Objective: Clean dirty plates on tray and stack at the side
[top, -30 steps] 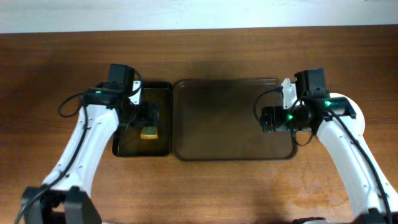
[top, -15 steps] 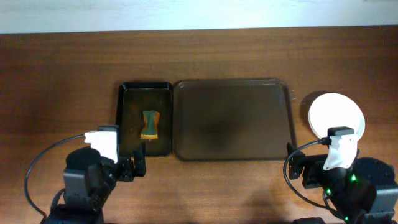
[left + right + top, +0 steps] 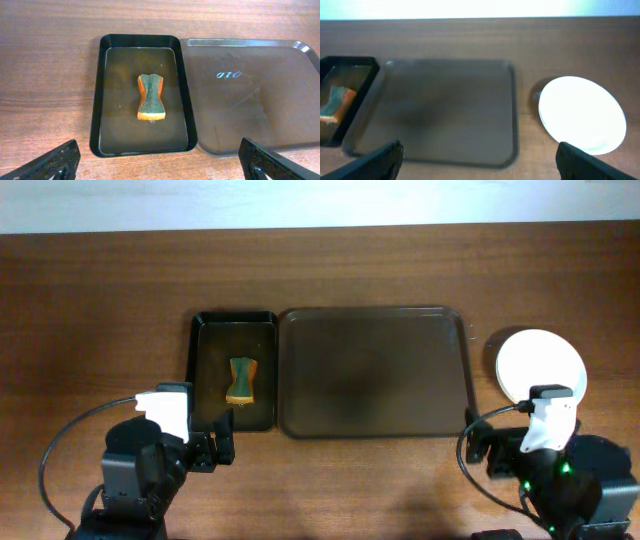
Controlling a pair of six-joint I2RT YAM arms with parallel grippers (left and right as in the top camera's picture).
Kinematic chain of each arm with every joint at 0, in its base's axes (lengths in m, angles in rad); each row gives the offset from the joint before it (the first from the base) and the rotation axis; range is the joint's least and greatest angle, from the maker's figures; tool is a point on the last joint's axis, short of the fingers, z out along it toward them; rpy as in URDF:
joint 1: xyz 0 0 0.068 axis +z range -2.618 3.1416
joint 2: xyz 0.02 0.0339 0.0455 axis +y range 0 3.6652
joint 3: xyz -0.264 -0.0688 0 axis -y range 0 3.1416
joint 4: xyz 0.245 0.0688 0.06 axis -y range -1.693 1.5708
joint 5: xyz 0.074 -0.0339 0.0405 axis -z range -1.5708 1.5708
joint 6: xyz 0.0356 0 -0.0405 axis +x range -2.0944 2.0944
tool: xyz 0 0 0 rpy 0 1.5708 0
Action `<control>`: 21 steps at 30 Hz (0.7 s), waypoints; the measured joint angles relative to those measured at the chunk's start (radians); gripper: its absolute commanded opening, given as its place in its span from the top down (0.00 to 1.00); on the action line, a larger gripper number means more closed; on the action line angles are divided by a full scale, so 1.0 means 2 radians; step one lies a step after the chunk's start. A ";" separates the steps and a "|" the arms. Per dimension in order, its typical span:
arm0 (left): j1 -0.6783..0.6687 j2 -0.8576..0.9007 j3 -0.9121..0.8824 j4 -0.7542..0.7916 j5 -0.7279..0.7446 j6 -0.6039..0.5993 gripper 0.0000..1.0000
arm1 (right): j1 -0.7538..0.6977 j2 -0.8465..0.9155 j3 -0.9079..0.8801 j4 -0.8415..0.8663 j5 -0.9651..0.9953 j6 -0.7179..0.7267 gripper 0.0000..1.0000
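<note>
1. Nearest, the left gripper [image 3: 214, 448] hung over the table [image 3: 90, 310], just short of the near edge of the black tray [image 3: 196, 370]. Its fingers [image 3: 55, 162] were spread wide with nothing between them.
2. The right gripper [image 3: 482, 450] hung by the near right corner of the brown tray [image 3: 375, 370]. Its fingers [image 3: 592, 160] were likewise wide apart and empty.
3. Farther out, the black tray held a sponge [image 3: 241, 380], green with an orange edge, lying lengthwise near its middle.
4. The brown tray sat just beside the black tray on its right, with its floor bare.
5. Right of the brown tray and clear of its rim, the plates [image 3: 540, 365] lay on the table. They showed as one clean white disc, and their number could not be told.
</note>
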 measured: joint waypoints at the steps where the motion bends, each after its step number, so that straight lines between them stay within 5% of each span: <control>1: 0.000 0.000 0.000 0.000 0.000 0.000 0.00 | 0.000 -0.013 -0.020 0.023 0.000 0.000 0.02; 7: 0.000 0.000 -0.003 -0.001 0.000 0.000 0.00 | 0.000 -0.172 -0.245 0.280 -0.028 0.002 0.02; 14: 0.000 0.000 -0.003 0.000 0.000 0.000 0.00 | 0.000 -0.240 -0.386 0.455 -0.033 0.002 0.02; 21: 0.000 0.000 -0.003 -0.004 0.000 0.000 0.00 | 0.000 -0.244 -0.441 0.405 -0.019 0.003 0.02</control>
